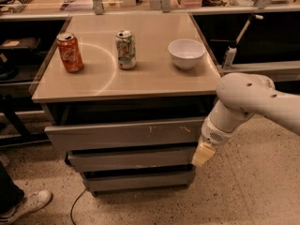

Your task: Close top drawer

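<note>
The top drawer [124,133] is a wide grey metal front with small white scuffs right of centre. It stands pulled out a little from the cabinet, past the table top's front edge, with a dark gap above it. My gripper [203,154] hangs from the white arm [248,102] at the drawer's right end, just below the front's lower right corner and beside the second drawer front [131,159].
On the table top [136,81] stand a red cola can [69,52], a green-and-white can [125,49] and a white bowl [186,53]. A third drawer front [138,180] sits lowest. A shoe [23,206] and a cable [75,210] lie on the floor at left.
</note>
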`<state>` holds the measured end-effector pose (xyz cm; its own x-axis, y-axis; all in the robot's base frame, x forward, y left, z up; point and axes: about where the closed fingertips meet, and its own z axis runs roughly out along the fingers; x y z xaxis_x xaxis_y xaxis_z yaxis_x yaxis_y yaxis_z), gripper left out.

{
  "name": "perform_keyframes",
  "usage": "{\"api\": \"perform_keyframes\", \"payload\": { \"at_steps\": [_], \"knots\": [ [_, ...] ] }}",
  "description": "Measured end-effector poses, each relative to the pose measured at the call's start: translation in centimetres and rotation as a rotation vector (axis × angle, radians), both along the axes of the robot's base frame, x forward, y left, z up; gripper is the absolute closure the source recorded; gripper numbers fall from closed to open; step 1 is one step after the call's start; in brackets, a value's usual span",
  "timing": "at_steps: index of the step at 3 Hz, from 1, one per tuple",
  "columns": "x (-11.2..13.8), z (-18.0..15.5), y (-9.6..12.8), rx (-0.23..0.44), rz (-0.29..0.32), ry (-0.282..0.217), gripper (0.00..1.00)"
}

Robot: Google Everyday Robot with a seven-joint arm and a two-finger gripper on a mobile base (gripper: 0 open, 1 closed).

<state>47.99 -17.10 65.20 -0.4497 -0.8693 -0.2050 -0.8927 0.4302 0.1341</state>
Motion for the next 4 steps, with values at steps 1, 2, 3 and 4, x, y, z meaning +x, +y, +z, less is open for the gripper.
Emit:
{"api": "perform_keyframes", "payload": {
  "at_steps": [1,2,3,4],
  "knots": [
    [0.0,0.0,0.0,0.0,0.0,-0.001,0.66],
    [1.1,0.3,0.4,0.001,-0.001,-0.025,0.89],
    [2.8,0.6,1.0,0.01,0.005,-0.049,1.0],
    [4.7,1.0,1.7,0.011,0.014,-0.071,1.0]
  ]
}}
